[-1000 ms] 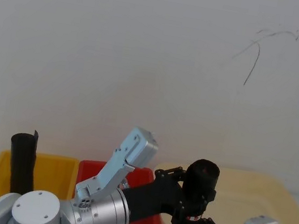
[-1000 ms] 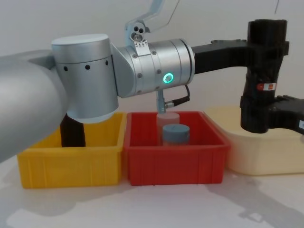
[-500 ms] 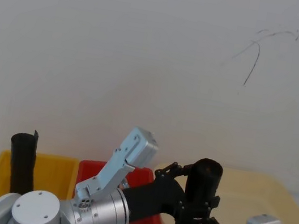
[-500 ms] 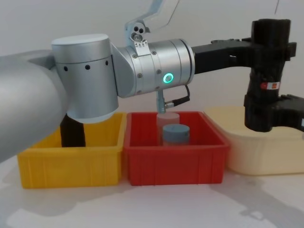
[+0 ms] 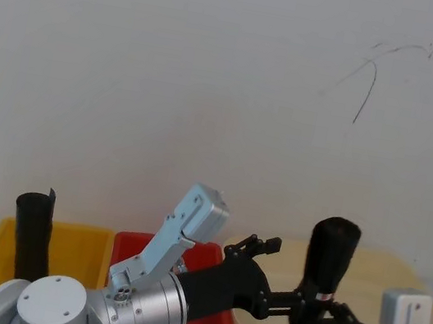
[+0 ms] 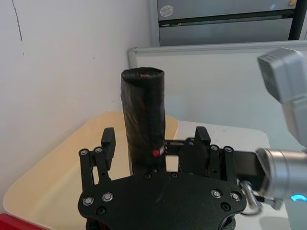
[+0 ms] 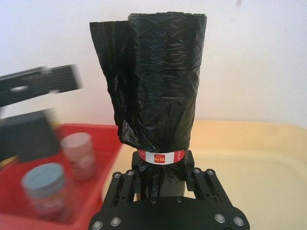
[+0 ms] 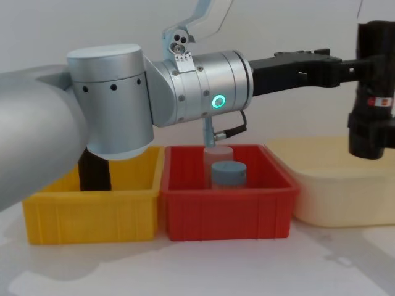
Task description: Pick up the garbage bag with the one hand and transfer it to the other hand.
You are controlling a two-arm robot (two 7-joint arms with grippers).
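Note:
The garbage bag [image 5: 330, 256], a tall black roll with a red-and-white label, stands upright above the cream tub [image 5: 385, 273]. My right gripper [image 7: 163, 168] is shut on the garbage bag [image 7: 158, 86] just below the label. In the chest view the garbage bag [image 8: 375, 80] is at the far right edge. My left gripper [image 5: 285, 271], on the silver arm with the green ring light [image 8: 218, 102], is open beside the bag and apart from it. Its fingers [image 6: 108, 140] stand spread with the garbage bag [image 6: 143, 110] beyond them.
A yellow bin [image 8: 86, 213] at the left holds a crinkled black roll [image 5: 31, 235]. The red bin [image 8: 225, 213] in the middle holds two lidded jars [image 8: 228, 172]. The left arm's big silver body [image 8: 111, 105] spans the space above both bins. A white wall is behind.
The left gripper has opened and let go of the garbage bag. The right gripper has carried the bag to the right, away from the left fingers.

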